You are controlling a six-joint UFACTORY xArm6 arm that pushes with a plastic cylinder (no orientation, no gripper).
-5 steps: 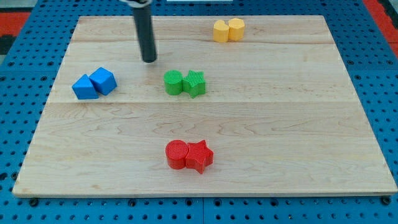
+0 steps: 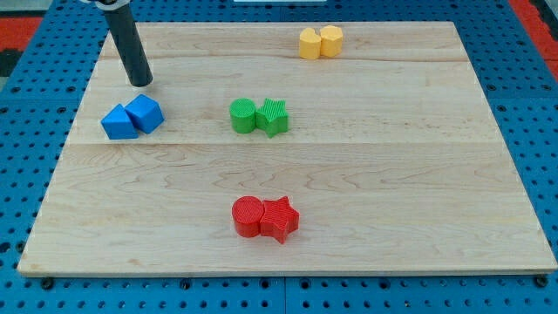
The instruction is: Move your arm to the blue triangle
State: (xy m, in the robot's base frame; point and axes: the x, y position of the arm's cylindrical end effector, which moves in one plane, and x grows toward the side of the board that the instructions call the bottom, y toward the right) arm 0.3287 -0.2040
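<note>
My tip (image 2: 139, 83) rests on the tabletop (image 2: 375, 166) near its upper left corner; there is no gripper on this arm, only the straight dark rod, so nothing opens or closes. The rod leans up toward the view's top left, and its upper part, with whatever carries it, is cut off by the view's top edge. The tip stands just above the pair of blue blocks, close to them but apart, with a strip of bare wood between. Of that pair, the blue triangle (image 2: 118, 122) lies on the left, down and to the left of the tip, and touches the blue cube (image 2: 146, 113) on its right; the cube is the one nearest the tip, almost straight below it in the view. Where the two blue blocks meet, the triangle hides part of the cube's lower left edge, so the triangle's full outline is easy to make out. Further to the right, near the middle of the tabletop, a green cylinder (image 2: 242, 115) and a green star (image 2: 273, 117) sit touching each other. At the view's top, right of centre, two yellow blocks (image 2: 320, 42) sit pressed together; the left one is a smooth heart, the right one a faceted hexagon. Toward the view's bottom, a red cylinder (image 2: 248, 217) touches a red star (image 2: 280, 218). A blue pegboard (image 2: 540, 131) surrounds the tabletop on every side.
</note>
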